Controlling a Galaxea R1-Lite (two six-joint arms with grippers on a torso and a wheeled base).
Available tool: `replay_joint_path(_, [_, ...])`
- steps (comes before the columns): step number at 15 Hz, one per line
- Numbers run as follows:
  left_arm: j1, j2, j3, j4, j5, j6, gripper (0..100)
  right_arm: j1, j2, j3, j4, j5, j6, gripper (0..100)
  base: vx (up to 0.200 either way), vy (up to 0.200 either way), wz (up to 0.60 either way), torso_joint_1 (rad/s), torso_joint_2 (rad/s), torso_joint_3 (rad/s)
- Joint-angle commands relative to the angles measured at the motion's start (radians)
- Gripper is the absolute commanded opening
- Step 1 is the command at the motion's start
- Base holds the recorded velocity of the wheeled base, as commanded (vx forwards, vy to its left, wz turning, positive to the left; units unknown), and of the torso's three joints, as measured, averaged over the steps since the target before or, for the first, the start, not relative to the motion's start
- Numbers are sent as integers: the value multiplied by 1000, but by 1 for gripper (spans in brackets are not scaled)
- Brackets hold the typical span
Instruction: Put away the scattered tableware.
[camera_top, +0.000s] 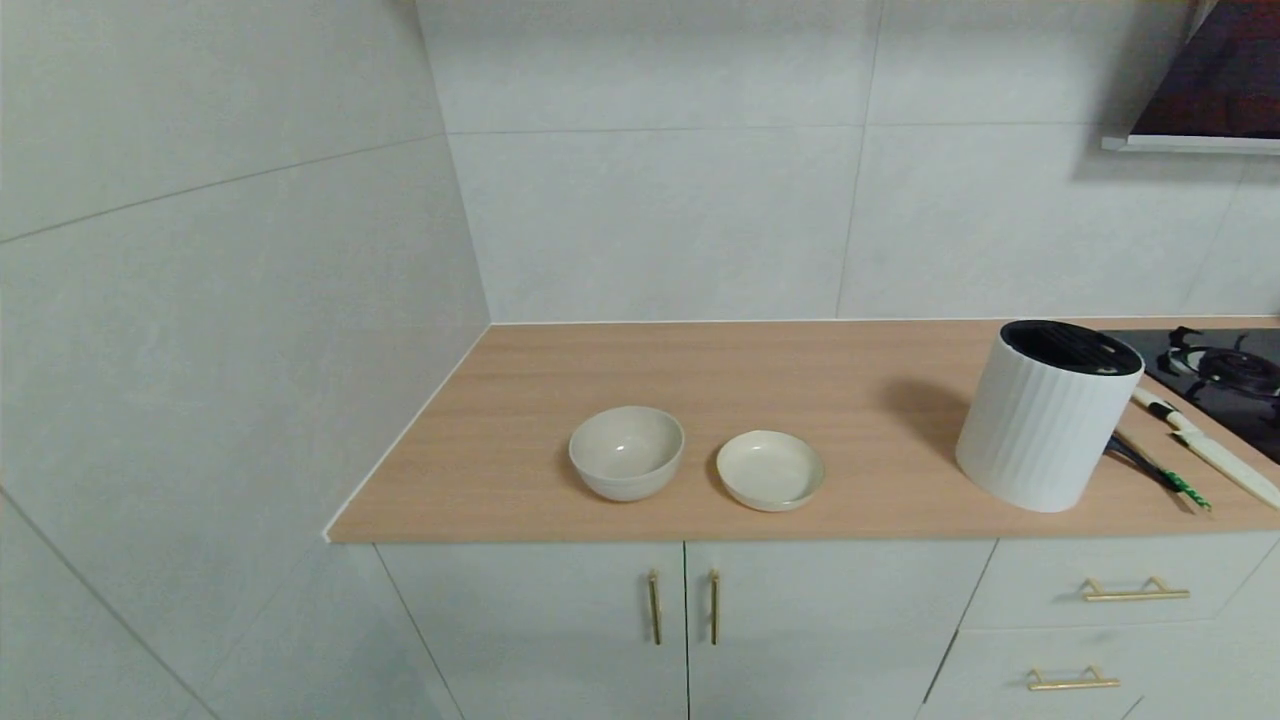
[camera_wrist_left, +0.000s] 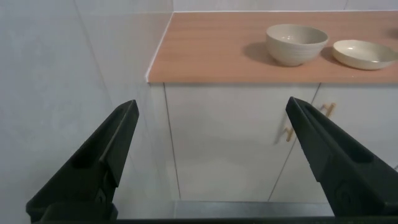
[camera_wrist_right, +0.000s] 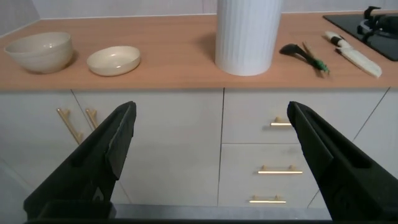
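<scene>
Bowl (camera_top: 627, 452) and dish (camera_top: 770, 469) sit mid-frame on counter (camera_top: 800, 370), ribbed holder (camera_top: 1045, 420) at right; left tool (camera_wrist_left: 211, 106) & right tool (camera_wrist_right: 211, 106) both spread wide, empty – best to pinch bowl's rim squarely, w/o tipping

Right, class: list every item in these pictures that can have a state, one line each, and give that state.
deep bowl: upright, empty
shallow dish: upright, empty
ribbed holder: upright, nothing sticking out
knife: lying flat
dark utensil: lying flat
cabinet doors: shut
drawers: shut
left gripper: open, empty
right gripper: open, empty
</scene>
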Motion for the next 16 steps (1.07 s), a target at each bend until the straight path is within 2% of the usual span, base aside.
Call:
replay_joint_path(1, [1, 0, 0, 0, 0, 0, 100, 1, 0, 0, 0, 0, 0, 100, 0, 0, 0, 0, 0, 0])
replay_joint_path(13, [1, 0, 0, 0, 0, 2, 100, 1, 0, 0, 0, 0, 0, 100, 0, 0, 0, 0, 0, 0])
replay_joint_path(16, [1, 0, 0, 0, 0, 2, 100, 1, 0, 0, 0, 0, 0, 100, 0, 0, 0, -181, 400, 217])
